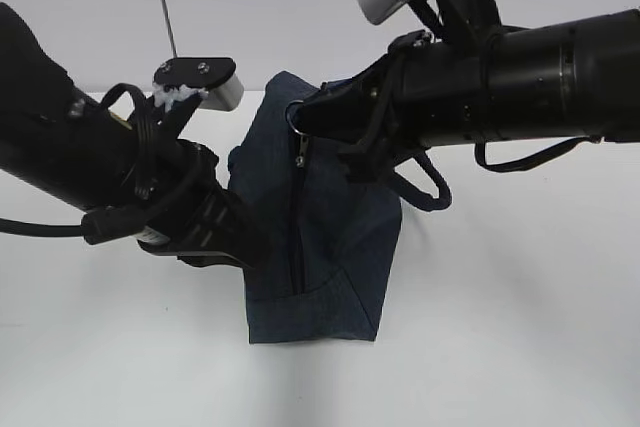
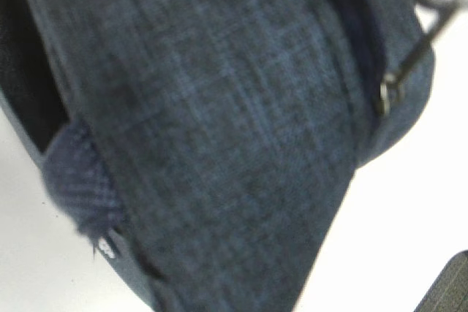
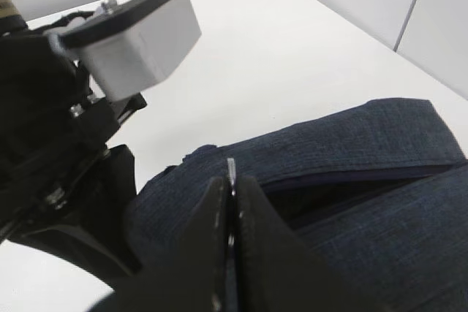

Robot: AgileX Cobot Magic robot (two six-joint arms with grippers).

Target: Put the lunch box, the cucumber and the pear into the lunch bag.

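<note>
The dark navy lunch bag (image 1: 335, 247) stands on the white table between my two arms, its zipper (image 1: 297, 237) facing the camera. My right gripper (image 1: 298, 119) is at the bag's top and shut on the metal ring pull (image 3: 231, 169); a thin sliver of it shows between the closed fingers (image 3: 252, 224). My left gripper (image 1: 248, 247) presses against the bag's left side. In the left wrist view the bag's fabric (image 2: 234, 122) fills the frame and hides the fingers. The zipper pull (image 2: 387, 93) shows there at upper right. The lunch box, cucumber and pear are out of view.
The white table (image 1: 520, 347) stretches around the bag. A thin rod (image 1: 165, 7) stands at the back left. Behind the pull the bag's zipper gap (image 3: 344, 195) shows dark. The left arm's wrist camera housing (image 3: 139, 42) is close to my right gripper.
</note>
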